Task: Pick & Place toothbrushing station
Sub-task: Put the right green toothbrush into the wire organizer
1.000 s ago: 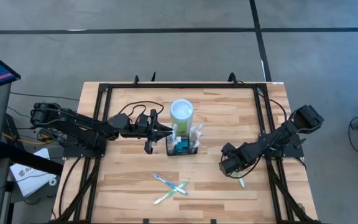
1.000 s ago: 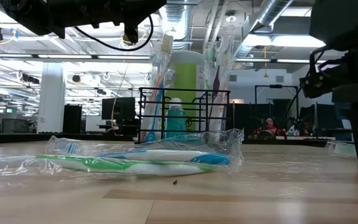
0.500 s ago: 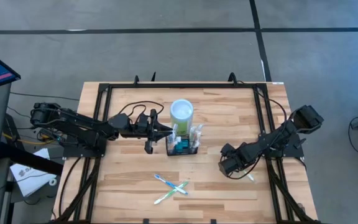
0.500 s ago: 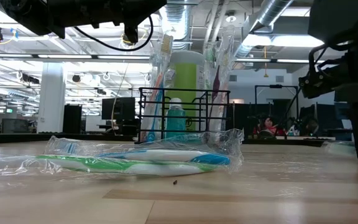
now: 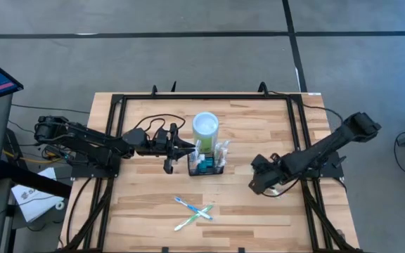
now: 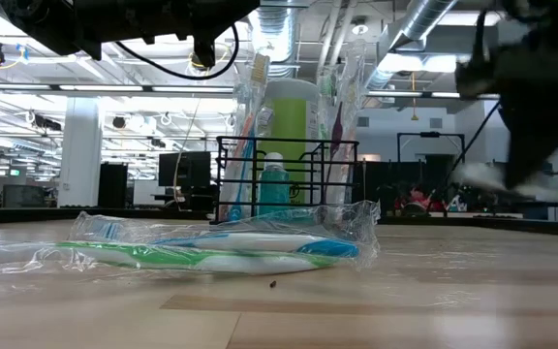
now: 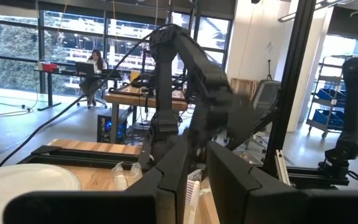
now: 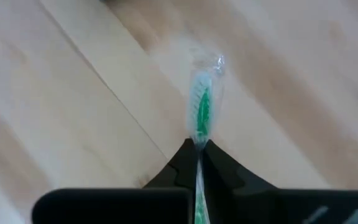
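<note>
The toothbrushing station (image 5: 207, 163), a black wire caddy, stands at the table's middle with wrapped toothbrushes upright in it (image 6: 289, 179). A lime-green cup (image 5: 205, 126) stands right behind it. My left gripper (image 5: 188, 147) hovers at the caddy's left end, its fingers (image 7: 229, 180) a narrow gap apart, and I see nothing held. My right gripper (image 5: 264, 184) is at the right of the table, shut on a green-and-white toothbrush (image 8: 202, 102) in clear wrap. My right gripper pinches the wrapped toothbrush between its two fingertips, on the wrapped handle (image 8: 198, 138). The brush runs on ahead past the fingertips, its green part (image 8: 202, 106) free. It hangs clear of the table.
Two wrapped toothbrushes (image 5: 194, 209) lie crossed on the wood near the front edge, in front of the caddy (image 6: 221, 247). A black frame (image 5: 118, 140) runs round the table's edges.
My right gripper has taken hold of the toothbrush that lay on the table beside it and has gone up with it. The brush is now lifted clear of the wood. The right arm has stretched out higher.
</note>
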Controlling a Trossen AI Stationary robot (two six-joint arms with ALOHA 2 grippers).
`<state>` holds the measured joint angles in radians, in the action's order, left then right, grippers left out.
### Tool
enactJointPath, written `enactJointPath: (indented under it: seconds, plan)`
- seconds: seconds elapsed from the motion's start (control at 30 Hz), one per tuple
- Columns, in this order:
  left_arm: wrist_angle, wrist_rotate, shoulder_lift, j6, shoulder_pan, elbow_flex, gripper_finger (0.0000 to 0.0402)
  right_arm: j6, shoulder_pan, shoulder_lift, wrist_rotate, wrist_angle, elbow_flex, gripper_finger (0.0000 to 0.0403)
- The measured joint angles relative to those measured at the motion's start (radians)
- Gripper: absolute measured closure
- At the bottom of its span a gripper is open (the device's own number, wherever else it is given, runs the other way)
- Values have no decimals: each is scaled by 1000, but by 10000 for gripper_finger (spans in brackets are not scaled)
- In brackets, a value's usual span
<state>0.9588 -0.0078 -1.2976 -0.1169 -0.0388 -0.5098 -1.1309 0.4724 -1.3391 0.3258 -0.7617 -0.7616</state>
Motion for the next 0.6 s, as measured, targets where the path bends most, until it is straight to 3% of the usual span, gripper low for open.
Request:
enactJointPath:
  seconds: [0.3,0.6]
  plan:
    - [0,4,0,0,0,0,348,259,10,175,253,252,0,401]
    - [10,3,0,-24,0,0,348,776,-51,212,299,753,0,402]
